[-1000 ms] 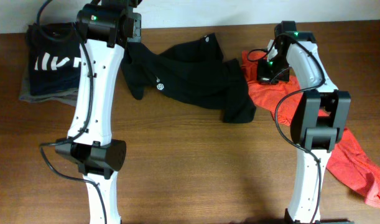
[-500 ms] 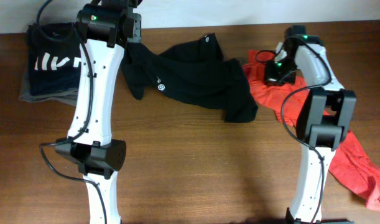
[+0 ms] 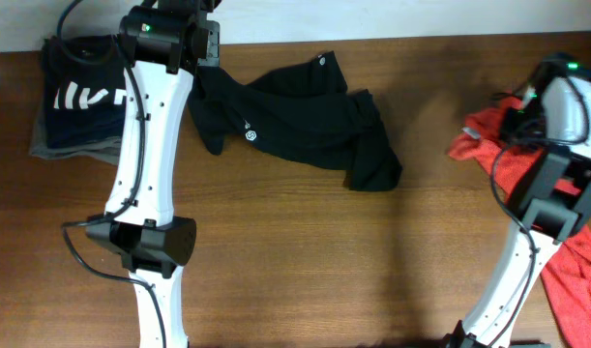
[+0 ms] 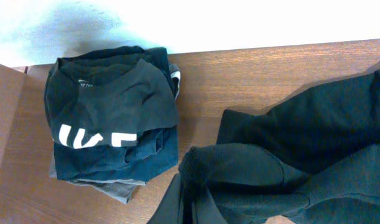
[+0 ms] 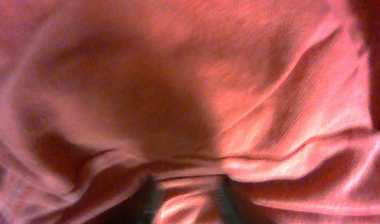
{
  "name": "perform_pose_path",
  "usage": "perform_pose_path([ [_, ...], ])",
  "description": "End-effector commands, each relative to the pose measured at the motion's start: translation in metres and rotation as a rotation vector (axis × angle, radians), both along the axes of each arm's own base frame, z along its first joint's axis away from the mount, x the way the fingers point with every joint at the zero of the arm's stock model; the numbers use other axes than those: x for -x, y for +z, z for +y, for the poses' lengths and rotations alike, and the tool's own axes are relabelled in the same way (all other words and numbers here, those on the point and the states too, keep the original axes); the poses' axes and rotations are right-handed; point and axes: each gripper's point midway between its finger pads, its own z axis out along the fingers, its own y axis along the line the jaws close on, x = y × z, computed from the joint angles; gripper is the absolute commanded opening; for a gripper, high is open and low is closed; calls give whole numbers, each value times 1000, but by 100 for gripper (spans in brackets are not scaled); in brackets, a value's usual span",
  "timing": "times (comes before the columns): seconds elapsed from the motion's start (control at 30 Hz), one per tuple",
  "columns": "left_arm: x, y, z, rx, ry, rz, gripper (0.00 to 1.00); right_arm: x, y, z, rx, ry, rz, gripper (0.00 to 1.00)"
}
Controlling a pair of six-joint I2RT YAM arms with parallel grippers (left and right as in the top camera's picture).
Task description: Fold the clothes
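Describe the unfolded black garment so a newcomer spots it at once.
On the table, look midway along the far edge. The black garment sprawls there, crumpled. Unlike the folded stack with big white lettering to its left and the orange-red shirt to its right, it bears only a small white logo.

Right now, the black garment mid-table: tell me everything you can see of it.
The black garment is plain, soft, matte fabric. It is unfolded and crumpled, sprawled across the far middle of the wooden table, with a bunched lower-right end. A small white logo shows on its left part. Its left end runs up under the left arm's wrist, and any grip there is hidden. It lies apart from the orange-red shirt.
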Motion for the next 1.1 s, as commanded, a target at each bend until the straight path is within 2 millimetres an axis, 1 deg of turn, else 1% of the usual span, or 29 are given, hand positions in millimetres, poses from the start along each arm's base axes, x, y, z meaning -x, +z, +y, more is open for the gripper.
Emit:
perform_pose_path([
  [0.0,1,12,3,17,15,-36,1,-22,44,8,-55,6,-121,64],
  [0.07,1,12,3,20,13,-37,1,-37,79,33,-149,46,-220,71],
  [0.13,1,11,1,25,8,-34,1,-50,110,64,-246,125,-313,81],
  [0.17,1,11,-1,36,0,-32,1,-56,124,84,-291,169,-349,98],
  [0.2,0,10,-2,41,-4,-31,1,-58,132,99,-319,199,-364,99],
  [0.27,1,10,-3,46,-8,-30,1,-61,135,128,-365,250,-356,98],
  [0.3,1,10,-3,46,-8,-30,1,-61,134,144,-387,272,-344,99],
  [0.37,0,10,-3,46,-8,-30,1,-61,126,177,-431,338,-309,99],
  [0.4,0,10,-3,45,-8,-31,0,-61,120,192,-440,362,-288,98],
  [0.43,0,10,-3,46,-8,-31,1,-61,113,210,-451,394,-267,99],
  [0.53,0,10,-3,45,-8,-31,1,-62,99,250,-460,465,-234,99],
  [0.6,1,10,-3,45,-8,-29,1,-67,87,269,-423,428,-211,98],
  [0.73,1,9,-3,44,-8,-26,1,-73,76,294,-430,315,-198,99],
  [0.87,1,9,-3,44,-8,-25,1,-74,70,310,-437,265,-187,93],
  [1.07,1,8,-3,43,-8,-23,1,-65,60,320,-431,217,-135,89],
])
